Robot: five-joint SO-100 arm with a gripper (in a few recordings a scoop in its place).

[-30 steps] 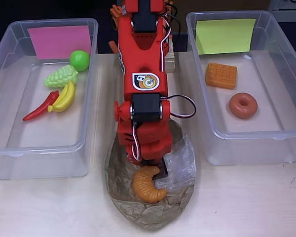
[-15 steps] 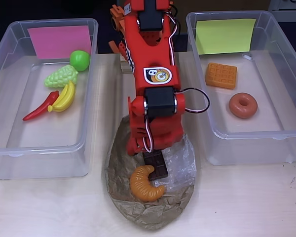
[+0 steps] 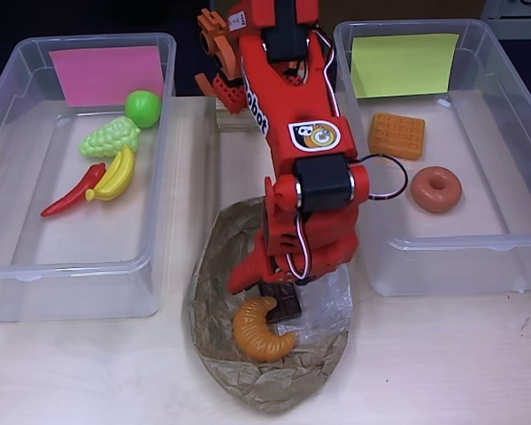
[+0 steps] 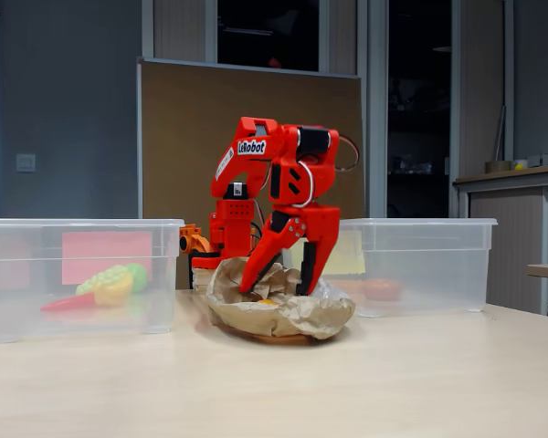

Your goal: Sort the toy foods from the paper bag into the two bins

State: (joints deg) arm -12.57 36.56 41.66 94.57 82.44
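Desk [image 3: 442, 372]: pale wood, carrying two clear bins with a paper bag between them.

Left bin [image 3: 9, 106], pink note [image 3: 106, 73] at its far end: holds green apple [image 3: 143, 108], pale green grapes [image 3: 109, 138], yellow bananas [image 3: 115, 174] and red chili [image 3: 71, 192], grouped close together toward the far half.

Right bin [image 3: 513, 97], yellow-green note [image 3: 404, 64] at its far end: holds orange waffle [image 3: 396, 135] and donut [image 3: 436, 189], set slightly apart.

Paper bag [image 3: 221, 266]: crumpled brown, flattened oval with a shiny clear patch, at desk centre. On it lie the croissant [image 3: 261, 329] and, just beyond and touching it, the brown chocolate square [image 3: 280, 303].

Red arm [image 3: 292, 133]: reaches from the far side over the bag. End effector [image 4: 279, 287] has its fingers spread wide in the fixed view, tips down in the bag's folds, either side of the toys, gripping nothing.
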